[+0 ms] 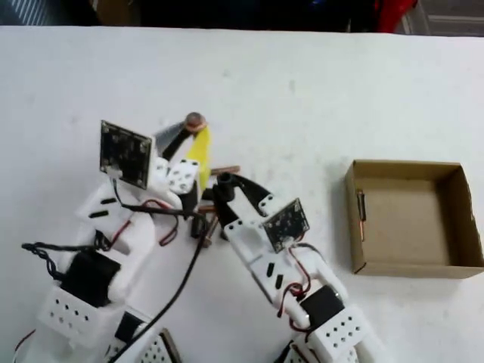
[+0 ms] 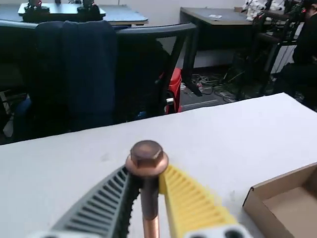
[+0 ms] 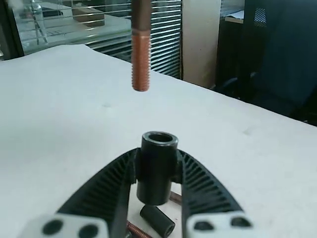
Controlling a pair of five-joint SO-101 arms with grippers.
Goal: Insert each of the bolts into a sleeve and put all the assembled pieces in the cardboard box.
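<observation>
Holding copper-coloured hex-head bolt [image 2: 146,163] by shank in left gripper [image 2: 146,174]; clamping black cylindrical sleeve [image 3: 157,148] in right gripper [image 3: 157,159], near bolt's threaded tip, not touching.

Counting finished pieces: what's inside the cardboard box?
One slim copper-coloured rod with a dark end lies along the brown cardboard box's left-hand wall in the high view. Remaining floor shows bare; its near wall may hide a strip.

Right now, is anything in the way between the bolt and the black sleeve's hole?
Nothing visible is. The bolt in the left gripper hangs above the sleeve held upright in the right gripper, with just open air between tip and hole.
</observation>
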